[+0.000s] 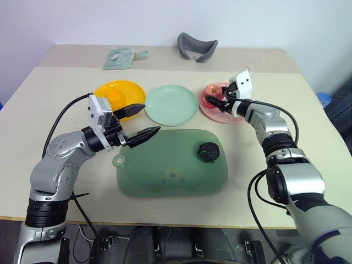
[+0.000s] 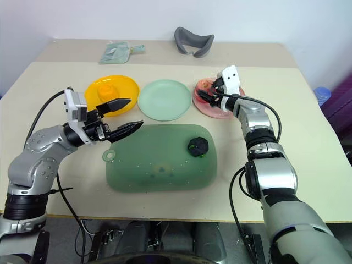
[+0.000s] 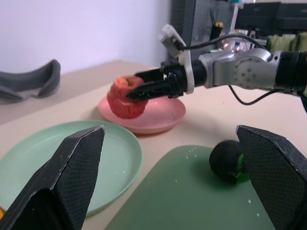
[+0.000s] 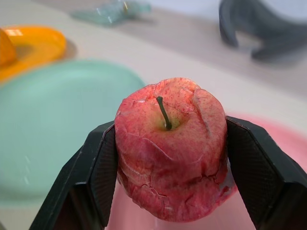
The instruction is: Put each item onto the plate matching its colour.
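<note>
A: Item one, pink-red apple point(image 4: 170, 151)?
B: We log it clamped in the right gripper point(image 4: 170, 158), over the pink plate point(image 3: 158, 115).
A: Left gripper point(image 1: 144, 121)?
B: We log it spread wide, holding nothing.

Right end effector point(image 4: 170, 158) clamped; left end effector point(image 1: 144, 121) spread wide.

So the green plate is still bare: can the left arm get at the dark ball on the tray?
Probably yes. The left end effector hovers open over the tray's edge, and nothing stands between it and the dark ball. The right end effector is away, holding the apple.
</note>
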Tool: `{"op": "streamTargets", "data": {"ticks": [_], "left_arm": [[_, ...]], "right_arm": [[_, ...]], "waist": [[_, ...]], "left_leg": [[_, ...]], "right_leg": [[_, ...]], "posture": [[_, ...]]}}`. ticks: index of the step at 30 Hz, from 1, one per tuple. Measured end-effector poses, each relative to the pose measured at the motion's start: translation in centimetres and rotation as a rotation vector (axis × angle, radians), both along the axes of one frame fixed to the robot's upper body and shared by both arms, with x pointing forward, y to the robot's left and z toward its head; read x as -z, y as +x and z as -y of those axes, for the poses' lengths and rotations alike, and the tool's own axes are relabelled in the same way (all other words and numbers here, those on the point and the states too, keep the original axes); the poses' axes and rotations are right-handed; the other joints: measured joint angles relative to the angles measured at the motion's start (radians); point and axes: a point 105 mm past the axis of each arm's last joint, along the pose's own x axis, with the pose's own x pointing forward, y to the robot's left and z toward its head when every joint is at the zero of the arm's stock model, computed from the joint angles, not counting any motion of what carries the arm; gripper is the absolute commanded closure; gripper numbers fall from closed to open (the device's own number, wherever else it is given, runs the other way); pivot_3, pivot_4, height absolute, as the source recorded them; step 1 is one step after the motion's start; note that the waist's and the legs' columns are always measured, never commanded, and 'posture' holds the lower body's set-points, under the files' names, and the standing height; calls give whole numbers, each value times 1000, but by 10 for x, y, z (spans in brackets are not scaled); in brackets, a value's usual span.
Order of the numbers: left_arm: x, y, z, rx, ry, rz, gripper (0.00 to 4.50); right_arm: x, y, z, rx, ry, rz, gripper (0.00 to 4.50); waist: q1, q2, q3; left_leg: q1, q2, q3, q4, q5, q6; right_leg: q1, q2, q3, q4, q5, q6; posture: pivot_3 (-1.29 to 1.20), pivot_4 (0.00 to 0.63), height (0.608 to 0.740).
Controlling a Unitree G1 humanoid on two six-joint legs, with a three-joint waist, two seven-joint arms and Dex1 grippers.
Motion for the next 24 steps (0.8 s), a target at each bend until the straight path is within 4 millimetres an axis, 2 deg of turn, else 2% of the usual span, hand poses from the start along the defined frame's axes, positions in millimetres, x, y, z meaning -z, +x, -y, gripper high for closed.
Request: {"op": "streamTargets", "data": {"ticks": [2,6,11,15,17,19,24], "left_arm": [[0,-1,0,6,2,0,0],[2,-1,1,15,5,-4,0],[3,-3,2,31,8,-7,0],[4,-5,3,48,12,-8,0],[5,-5,5,57,14,-13,0],[8,-5,8,73,18,-23,0],[11,-4,10,91,19,-39,0]], "right_arm": [[4,2,5,33,1,-9,1311],[0,5,9,64,-12,6,41],[-10,7,16,102,11,59,41],[-33,3,18,59,40,126,41],[-45,-5,18,2,61,167,41],[-44,-29,19,-100,69,172,41],[-1,-95,13,-290,80,16,41]], "waist": [[-4,1,1],[-6,2,1],[-3,2,1],[-4,3,2],[-2,3,2],[8,3,2],[25,3,2]], "left_leg": [[0,0,0,0,0,0],[0,0,0,0,0,0],[0,0,0,0,0,0],[0,0,-1,0,0,0],[0,0,-1,0,0,0],[0,0,-2,0,0,0],[0,0,-2,1,0,0]], "right_leg": [[0,0,0,0,0,0],[0,0,0,0,0,0],[0,0,0,0,0,0],[0,0,0,0,0,0],[0,0,0,0,0,0],[1,0,0,0,0,0],[1,0,1,0,0,0]], "posture": [[0,150,740],[0,150,740],[0,150,740],[0,150,740],[0,150,740],[0,150,740],[0,150,740]]}}
